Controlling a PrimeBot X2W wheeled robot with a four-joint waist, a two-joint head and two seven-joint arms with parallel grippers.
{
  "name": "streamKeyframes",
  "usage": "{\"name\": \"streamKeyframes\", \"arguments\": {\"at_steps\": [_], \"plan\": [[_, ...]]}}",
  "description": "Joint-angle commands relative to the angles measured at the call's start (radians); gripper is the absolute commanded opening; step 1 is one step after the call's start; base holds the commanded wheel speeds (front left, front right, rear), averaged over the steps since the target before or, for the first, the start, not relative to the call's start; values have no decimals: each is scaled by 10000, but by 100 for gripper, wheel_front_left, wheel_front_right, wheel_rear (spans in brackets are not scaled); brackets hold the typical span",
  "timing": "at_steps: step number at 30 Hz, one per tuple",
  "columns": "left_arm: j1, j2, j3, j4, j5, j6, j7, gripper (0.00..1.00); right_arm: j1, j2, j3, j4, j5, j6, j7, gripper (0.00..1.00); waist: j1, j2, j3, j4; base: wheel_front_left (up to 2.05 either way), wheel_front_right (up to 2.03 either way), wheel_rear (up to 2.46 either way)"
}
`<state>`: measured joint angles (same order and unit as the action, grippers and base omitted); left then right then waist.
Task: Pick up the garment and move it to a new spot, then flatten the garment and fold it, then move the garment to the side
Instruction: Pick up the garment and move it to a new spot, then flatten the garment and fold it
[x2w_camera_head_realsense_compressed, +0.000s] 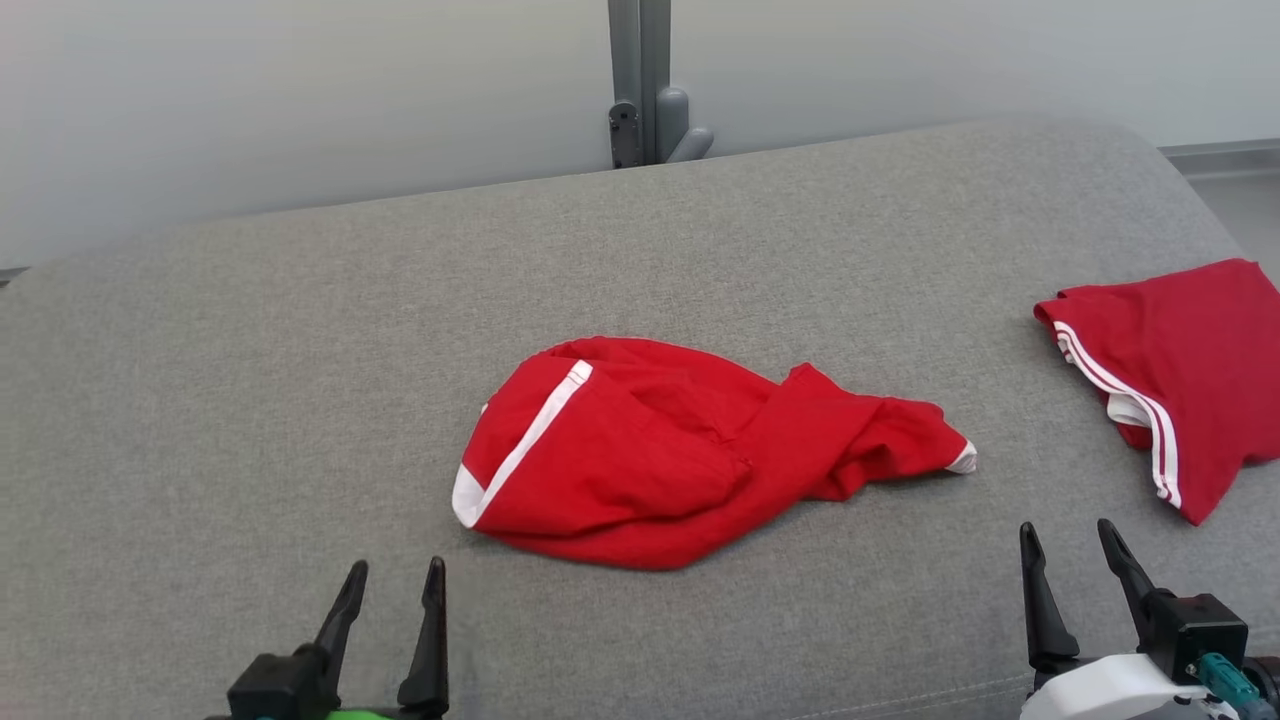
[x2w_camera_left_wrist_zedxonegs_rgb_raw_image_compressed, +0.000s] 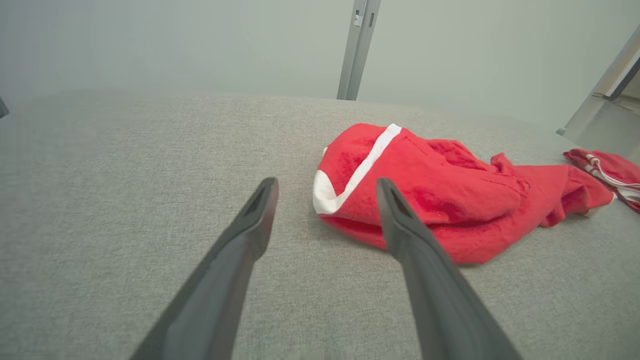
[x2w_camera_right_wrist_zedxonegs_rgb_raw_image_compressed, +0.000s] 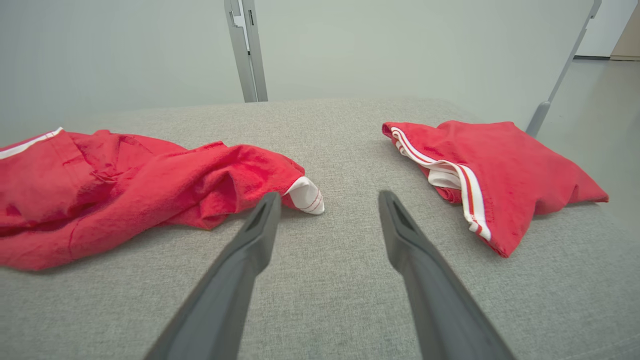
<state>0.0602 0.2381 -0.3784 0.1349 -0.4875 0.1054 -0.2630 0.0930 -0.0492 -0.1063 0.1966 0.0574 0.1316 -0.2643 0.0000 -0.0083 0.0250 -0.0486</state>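
While its two long dark fingers stand spread wide and hold nothing, the left gripper (x2w_camera_head_realsense_compressed: 398, 566) moves at the near left of a grey fabric-covered surface (x2w_camera_head_realsense_compressed: 250, 400), tips pointing toward the far side and close to the crumpled red garment (x2w_camera_head_realsense_compressed: 640, 450). The right gripper (x2w_camera_head_realsense_compressed: 1066, 527), likewise splayed and empty, hangs at the near right, clear of the cloth. Between and beyond them, the garment lies bunched in the middle of the surface, touched by neither gripper. A white band (x2w_camera_head_realsense_compressed: 530, 440) runs diagonally across its left end, and a white cuff (x2w_camera_head_realsense_compressed: 963, 458) with thin red stripes pokes out at its right tip, which the right wrist view shows near one of that gripper's fingers. Well apart to the right, near the edge of the surface, rests a second red garment (x2w_camera_head_realsense_compressed: 1180, 370), folded flat, with white-and-red striped trim along its left side. At the far side, a grey metal post (x2w_camera_head_realsense_compressed: 640, 80) rises against a pale wall (x2w_camera_head_realsense_compressed: 300, 100).
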Motion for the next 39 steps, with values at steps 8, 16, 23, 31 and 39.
{"name": "streamKeyframes", "arguments": {"at_steps": [8,16,23,31,39], "plan": [[1305,-613,1857,-260,1075,-741,-9,100,253,-22,129,-56,-308,-18,2,100,0,83,-334,489,0,0,0],[1560,-1146,3058,-226,1670,-1249,-8,100,216,-24,399,-50,-414,-18,0,100,0,83,-429,899,0,0,0],[1634,-1514,3591,-116,2108,-1693,-9,100,136,-24,551,20,-378,-18,2,100,0,83,-503,1182,0,0,0],[1681,-1762,3895,37,2164,-1990,-10,100,185,-23,575,57,-330,-19,2,100,0,83,-574,1216,0,0,0],[1503,-1847,4025,105,2263,-2123,-9,100,143,-23,610,46,-266,-19,2,100,0,83,-540,1115,0,0,0]]}}
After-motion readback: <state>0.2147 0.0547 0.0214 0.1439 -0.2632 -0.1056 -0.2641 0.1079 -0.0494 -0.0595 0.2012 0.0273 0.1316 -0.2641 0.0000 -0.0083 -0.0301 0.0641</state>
